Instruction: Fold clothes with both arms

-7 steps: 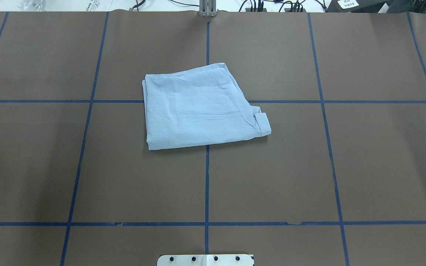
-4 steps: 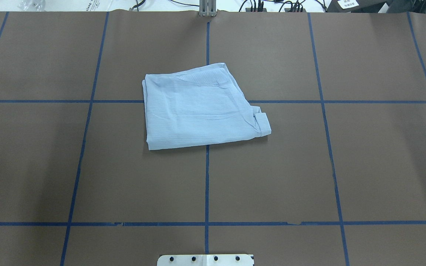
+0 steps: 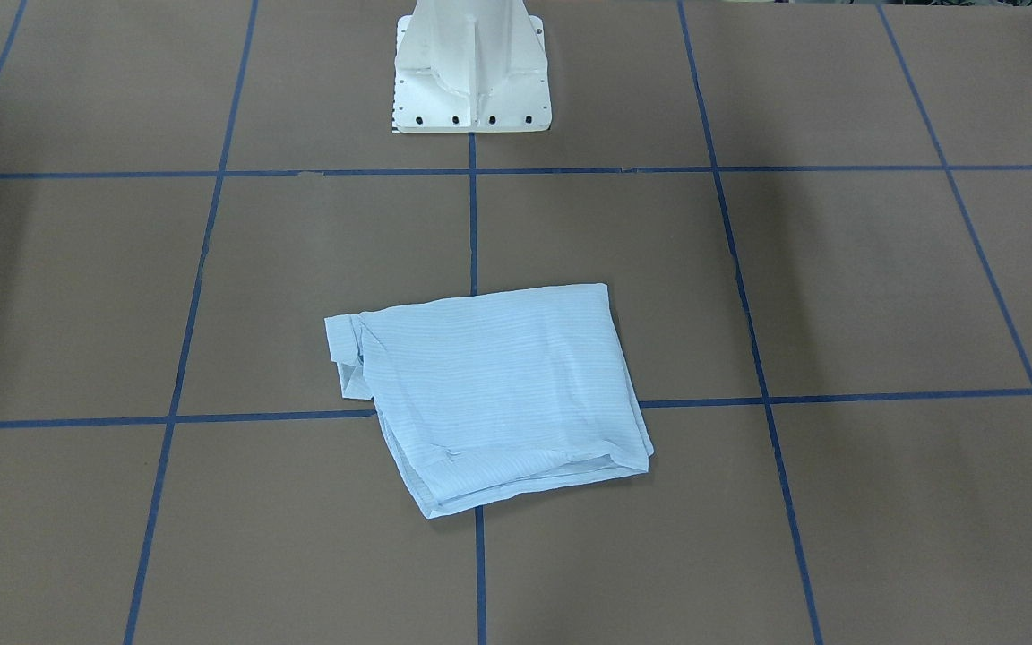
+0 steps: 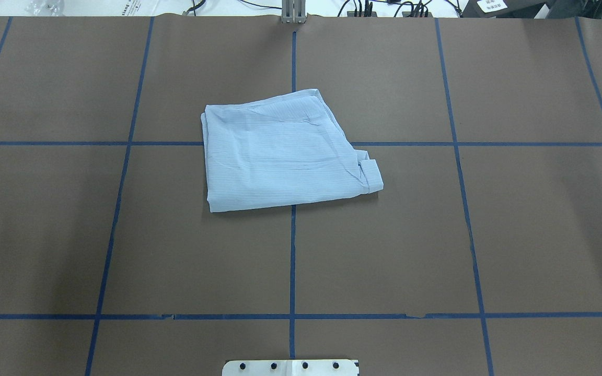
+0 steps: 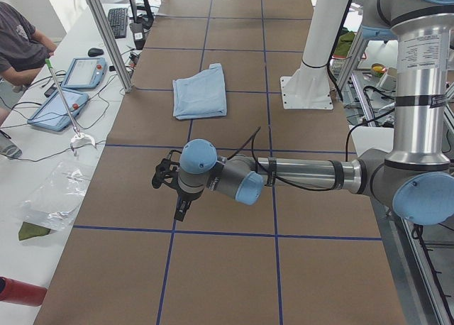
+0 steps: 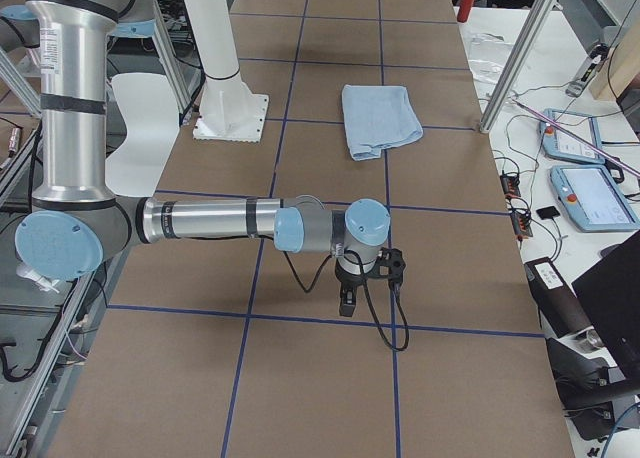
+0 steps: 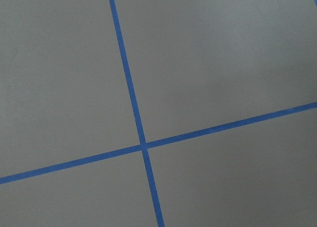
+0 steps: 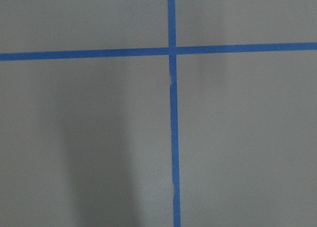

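Left gripper [image 5: 180, 211] and right gripper [image 6: 345, 303] hang pointing down at the table [image 4: 541, 235], well away from the cloth. Can't tell whether the jaws are apart or together. The shirt [image 4: 280, 156] sits folded mid-table, 12 o'clock from the base [image 4: 290, 367]. It looks thin, light and floppy, so I'd pinch all layers at its 7 o'clock corner. No containers in sight.

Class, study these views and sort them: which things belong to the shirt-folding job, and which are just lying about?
Belongs to the job:
- folded blue shirt
- left arm
- right arm

Just lying about, off to the side:
- tablet
- keyboard
- clear plastic bag
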### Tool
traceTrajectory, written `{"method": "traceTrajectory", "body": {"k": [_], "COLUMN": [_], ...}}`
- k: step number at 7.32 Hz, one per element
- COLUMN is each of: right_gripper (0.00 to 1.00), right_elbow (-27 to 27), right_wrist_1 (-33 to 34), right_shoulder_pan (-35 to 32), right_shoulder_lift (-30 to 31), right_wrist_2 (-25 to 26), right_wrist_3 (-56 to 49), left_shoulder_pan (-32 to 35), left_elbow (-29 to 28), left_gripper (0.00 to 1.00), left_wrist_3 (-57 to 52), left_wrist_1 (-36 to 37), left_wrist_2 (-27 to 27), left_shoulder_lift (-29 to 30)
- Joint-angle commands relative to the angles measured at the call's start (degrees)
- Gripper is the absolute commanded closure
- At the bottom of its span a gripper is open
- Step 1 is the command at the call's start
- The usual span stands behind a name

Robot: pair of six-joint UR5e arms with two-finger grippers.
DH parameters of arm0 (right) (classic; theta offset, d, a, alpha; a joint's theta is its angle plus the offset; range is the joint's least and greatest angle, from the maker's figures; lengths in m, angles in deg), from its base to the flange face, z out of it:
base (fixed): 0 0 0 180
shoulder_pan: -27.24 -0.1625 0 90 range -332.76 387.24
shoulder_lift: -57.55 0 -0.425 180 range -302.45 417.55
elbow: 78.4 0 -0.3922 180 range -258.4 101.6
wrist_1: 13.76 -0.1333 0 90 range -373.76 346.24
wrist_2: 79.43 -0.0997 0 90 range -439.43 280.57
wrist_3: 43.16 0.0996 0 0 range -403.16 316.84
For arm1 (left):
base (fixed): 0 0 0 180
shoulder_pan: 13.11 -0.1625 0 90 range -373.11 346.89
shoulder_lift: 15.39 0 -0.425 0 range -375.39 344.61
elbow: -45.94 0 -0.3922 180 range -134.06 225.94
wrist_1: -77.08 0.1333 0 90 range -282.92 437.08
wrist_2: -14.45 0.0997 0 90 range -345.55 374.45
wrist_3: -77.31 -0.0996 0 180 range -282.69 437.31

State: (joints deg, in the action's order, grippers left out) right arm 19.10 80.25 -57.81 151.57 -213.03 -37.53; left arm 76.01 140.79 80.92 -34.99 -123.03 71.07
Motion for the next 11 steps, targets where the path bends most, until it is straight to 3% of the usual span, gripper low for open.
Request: {"method": "traceTrajectory", "body": {"k": [1, 5, 8, 11], "right_gripper": [0.0, 0.0, 0.0, 0.0], "right_elbow": [0.8, 0.4, -2.2, -2.5], "right_wrist_1": [-0.1, 0.0, -5.1, -5.6], "right_shoulder_pan": [0.3, 0.3, 0.4, 0.4], "right_shoulder_lift": [-0.6, -1.9, -2.2, -2.2], "right_wrist_2": [-0.1, -0.2, -0.3, -0.4], "right_wrist_3": [0.1, 0.0, 0.0, -0.1], "left_shoulder_pan": [0.0, -0.1, -0.2, -0.2], "left_elbow": [0.2, 0.3, 0.2, 0.3], "left_gripper": [0.0, 0.0, 0.0, 0.0], "left_wrist_3": [0.0, -0.1, 0.0, 0.0], "left_wrist_1": [-0.2, -0.3, -0.3, -0.3], "left_wrist_2": [0.0, -0.1, -0.1, -0.1], "left_shoulder_lift": [-0.1, 0.1, 0.2, 0.2]}}
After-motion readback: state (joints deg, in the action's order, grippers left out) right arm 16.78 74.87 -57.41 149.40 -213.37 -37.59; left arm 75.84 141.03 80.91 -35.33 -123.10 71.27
